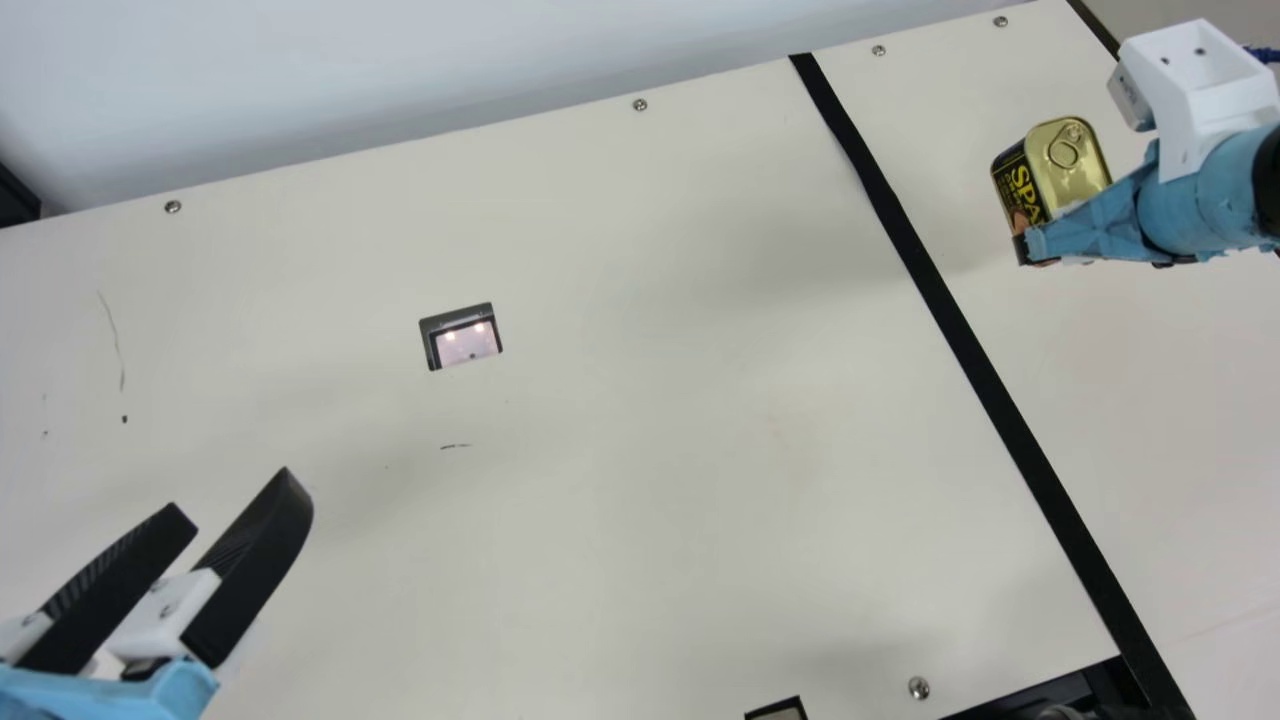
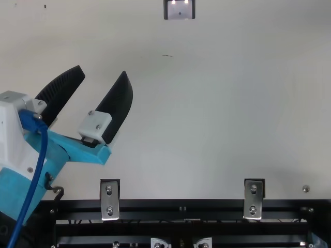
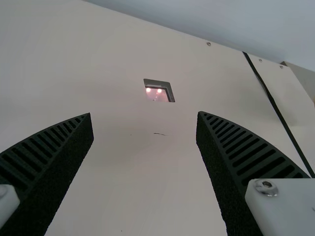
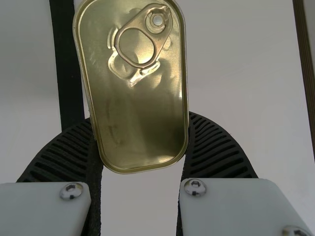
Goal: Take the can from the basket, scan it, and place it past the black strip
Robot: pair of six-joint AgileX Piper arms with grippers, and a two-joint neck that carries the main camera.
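Note:
My right gripper is at the right of the main view, beyond the black strip, with its fingers closed on the can. In the right wrist view the can's gold lid with its pull ring sits between both fingers of that gripper. Whether the can touches the table cannot be told. The scanner window glows in the table, left of the strip. My left gripper stands open over the table at the top view's left; in its wrist view, nothing is between the fingers of this gripper.
A pale wall runs behind the table's far edge. Metal brackets and a black rail line the near edge. Small screws dot the cream tabletop.

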